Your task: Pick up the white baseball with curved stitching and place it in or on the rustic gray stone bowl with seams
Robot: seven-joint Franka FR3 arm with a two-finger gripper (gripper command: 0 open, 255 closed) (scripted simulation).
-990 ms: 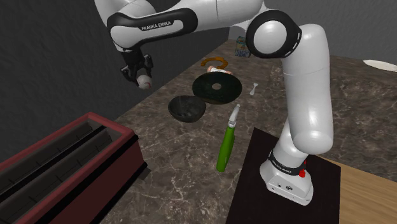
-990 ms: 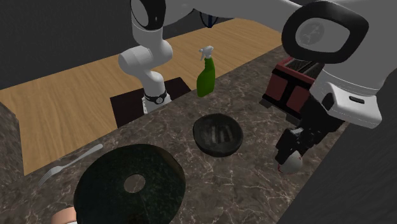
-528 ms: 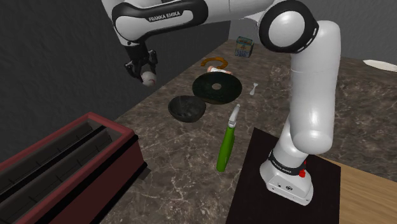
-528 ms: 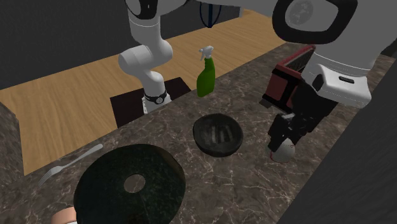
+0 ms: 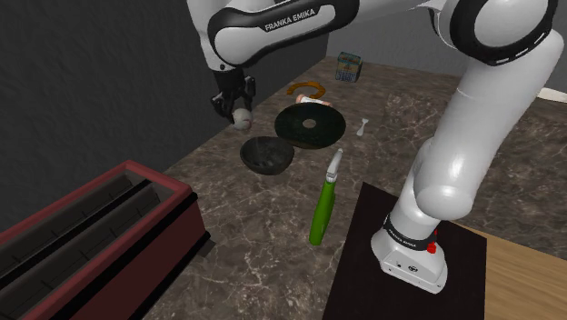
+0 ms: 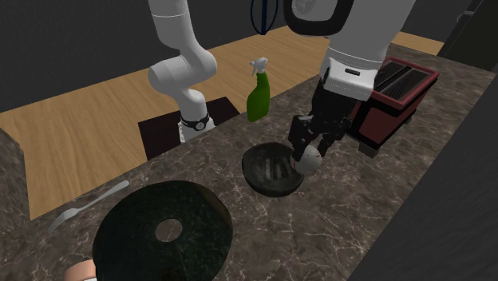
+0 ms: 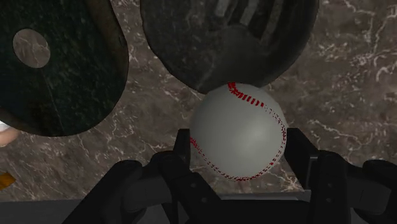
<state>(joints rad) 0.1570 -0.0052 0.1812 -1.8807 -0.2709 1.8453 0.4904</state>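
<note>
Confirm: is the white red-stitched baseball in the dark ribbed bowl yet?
Out. The white red-stitched baseball sits clasped in the black hand, above the counter near the dark ribbed bowl.

Bowl [image 7: 210, 51] partly outside the wrist view

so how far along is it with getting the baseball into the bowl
Pickup looks done: the baseball is clasped in the claw, off the counter. In hand: the carry, with the ball hanging near the rim of the dark bowl. Left: centre it over the bowl, lower it and open the claw.
</note>
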